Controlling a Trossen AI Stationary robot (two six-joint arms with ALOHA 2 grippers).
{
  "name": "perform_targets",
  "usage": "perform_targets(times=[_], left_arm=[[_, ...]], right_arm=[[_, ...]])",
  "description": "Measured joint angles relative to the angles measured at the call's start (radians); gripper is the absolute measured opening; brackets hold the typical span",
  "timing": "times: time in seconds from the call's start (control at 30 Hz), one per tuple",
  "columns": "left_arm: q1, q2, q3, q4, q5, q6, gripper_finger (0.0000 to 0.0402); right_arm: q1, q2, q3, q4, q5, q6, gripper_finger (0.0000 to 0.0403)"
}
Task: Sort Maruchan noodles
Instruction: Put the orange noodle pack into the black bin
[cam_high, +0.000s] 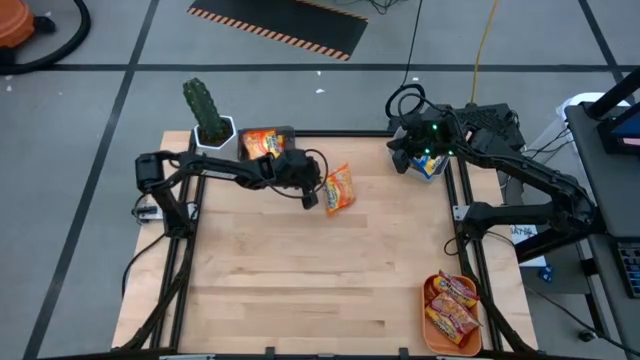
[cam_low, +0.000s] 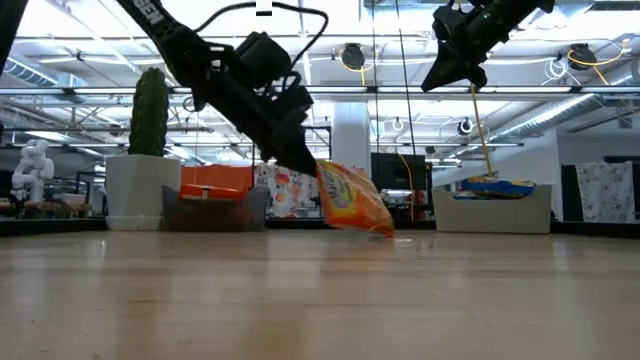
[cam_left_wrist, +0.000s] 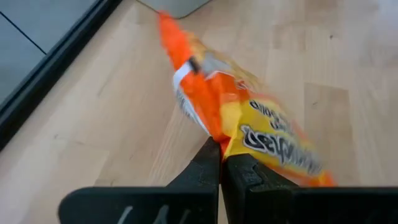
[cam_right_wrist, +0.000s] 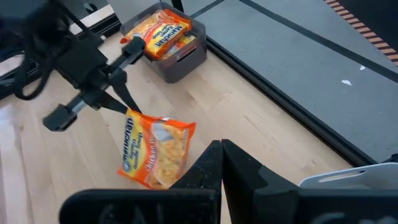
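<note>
My left gripper (cam_high: 316, 196) is shut on an orange-yellow packet of Maruchan noodles (cam_high: 340, 187) over the table's far middle. The same packet (cam_low: 355, 200) shows tilted below the fingers in the low view. Behind it a grey bin (cam_high: 291, 133) holds more orange-yellow packets (cam_high: 262, 144). My right gripper (cam_right_wrist: 221, 155) is shut on nothing. It hangs high at the far right, above a clear bin (cam_low: 490, 212) that holds blue-white packets (cam_high: 431, 166). My left gripper pinches the packet's upper corner (cam_right_wrist: 132, 116) between its two fingers, which slant down from the table's left. In its own wrist view the packet's edge (cam_left_wrist: 219, 138) sits right at the fingertips. The packet hangs tilted below them; I cannot tell whether its low corner (cam_low: 384, 230) touches the table.
A cactus in a white pot (cam_high: 209, 118) stands at the far left corner beside the grey bin. An orange tray (cam_high: 428, 322) with dark red-brown packets (cam_high: 455, 305) lies at the near right. Bare wood stretches across the table's middle and near side.
</note>
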Motion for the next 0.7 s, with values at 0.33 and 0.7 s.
perform_targets(times=[0.33,0.7], left_arm=[[0.023,-0.103,0.0,-0.025,-0.054,-0.141,0.0001],[0.094,-0.244,0.0,-0.033,-0.181,-0.226,0.0]], right_arm=[[0.0,0.0,0.0,0.04,0.002,0.003,0.0],[0.006,0.0,0.0,0.039,-0.001,0.027,0.0]])
